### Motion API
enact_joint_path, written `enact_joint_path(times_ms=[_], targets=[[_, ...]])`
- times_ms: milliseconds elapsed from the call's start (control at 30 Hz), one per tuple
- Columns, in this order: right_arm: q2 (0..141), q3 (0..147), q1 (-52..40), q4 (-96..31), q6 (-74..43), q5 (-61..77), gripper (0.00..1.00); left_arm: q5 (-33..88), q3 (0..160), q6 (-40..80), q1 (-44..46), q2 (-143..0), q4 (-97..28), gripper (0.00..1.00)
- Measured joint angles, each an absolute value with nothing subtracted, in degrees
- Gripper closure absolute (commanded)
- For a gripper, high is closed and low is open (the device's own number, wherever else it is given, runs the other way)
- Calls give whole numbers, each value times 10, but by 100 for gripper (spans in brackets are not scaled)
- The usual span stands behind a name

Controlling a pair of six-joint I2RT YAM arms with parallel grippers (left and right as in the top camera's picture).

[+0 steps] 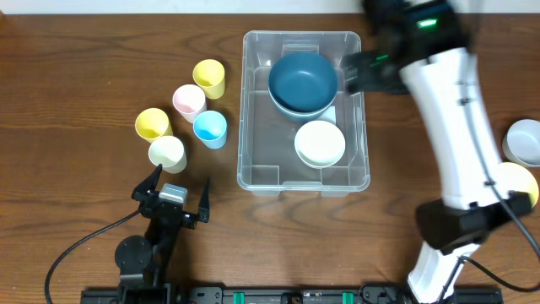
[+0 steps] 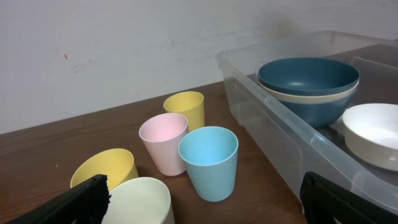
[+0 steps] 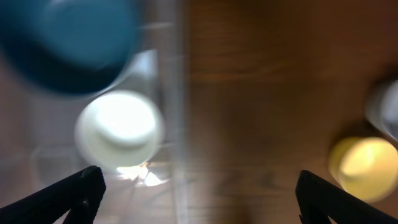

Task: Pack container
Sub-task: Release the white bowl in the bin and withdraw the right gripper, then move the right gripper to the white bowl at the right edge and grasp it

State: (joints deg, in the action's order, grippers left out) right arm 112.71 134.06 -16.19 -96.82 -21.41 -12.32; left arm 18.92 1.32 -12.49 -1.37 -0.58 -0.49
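Large clear rectangular plastic container [image 1: 263, 148]: centre of wooden tabletop [image 1: 76, 76], long axis near-to-far. Pastel plastic cups [image 1: 188, 100]: left of container, just ahead of left end effector [image 1: 179, 180], wide open, empty. Right end effector [image 3: 199, 186]: above container's right wall, open, empty

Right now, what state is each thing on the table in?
container, open, no lid.
dark blue bowl, upright, nested in cream bowl.
white bowl, upright, empty.
blue cup, upright, empty.
pink cup, upright, empty.
far yellow cup, upright, empty.
near yellow cup, mouth up, empty.
cream cup, upright, empty.
yellow bowl, upright, outside container.
left gripper, open, empty.
right gripper, open, empty.
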Motion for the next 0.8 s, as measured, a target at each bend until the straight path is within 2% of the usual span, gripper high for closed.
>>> enact_joint_path(times_ms=[233,400,800], targets=[[1124,1318,36,-961,-243,-129,1,189,13,-125,-14,-6,-5,2],[1124,1249,154,-906,-253,-124,1,189,13,-125,-14,-6,-5,2],[1123,1024,310,-680,-189,-84,1,189,13,-125,-14,-6,-5,2]])
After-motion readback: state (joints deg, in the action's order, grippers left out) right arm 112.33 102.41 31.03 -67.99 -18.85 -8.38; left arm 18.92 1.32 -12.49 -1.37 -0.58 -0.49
